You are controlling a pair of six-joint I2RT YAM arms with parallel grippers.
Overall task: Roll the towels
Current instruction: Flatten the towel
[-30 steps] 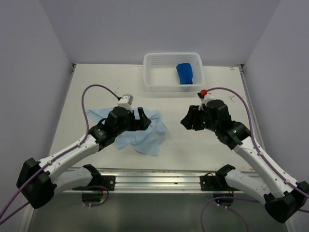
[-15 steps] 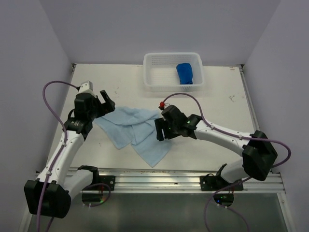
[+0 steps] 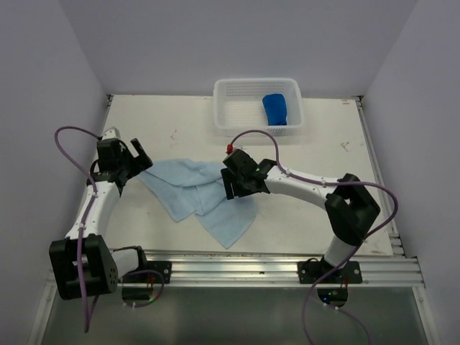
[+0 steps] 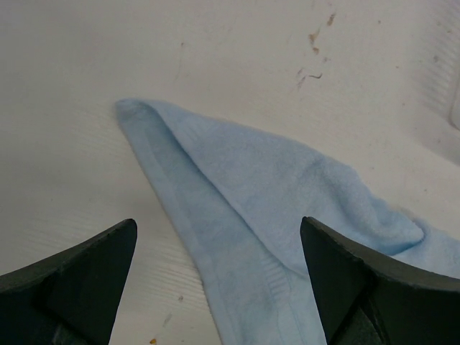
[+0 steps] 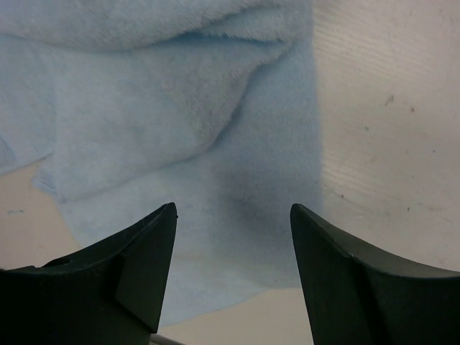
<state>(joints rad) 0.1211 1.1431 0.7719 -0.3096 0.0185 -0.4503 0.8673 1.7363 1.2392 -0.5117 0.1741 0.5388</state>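
Left gripper (image 3: 141,158): jaws spread wide, holding nothing. It sits at the left side of the table (image 3: 323,147), just beside the left corner of the pale blue towel (image 3: 190,190).
Left wrist view: the two dark fingers (image 4: 79,280) stand far apart at the bottom corners. The towel's pointed, hemmed corner lies flat on the table between and beyond them. No contact with the cloth shows.
Left arm: rises from its base at the near left, runs up along the left edge of the table, and bends at the wrist so the gripper faces right toward the towel.
Pale blue towel: spread loosely and creased on the table between the two grippers. One corner points left, and a longer flap trails toward the near edge.
Right gripper (image 3: 233,188): jaws apart with nothing pinched between them, over the right-hand edge of the pale towel.
Right wrist view: the fingers (image 5: 129,280) frame rumpled cloth with a soft fold across it, and bare table shows to one side. Whether the fingertips touch the cloth cannot be told.
Right arm: elbow raised over the near right of the table, with the forearm stretched far left across the table to the towel.
Basket (image 3: 224,108): white and perforated, at the far edge of the table, well apart from both grippers.
Basket contents: the dark blue towel (image 3: 275,109), bunched in a compact lump in the right half.
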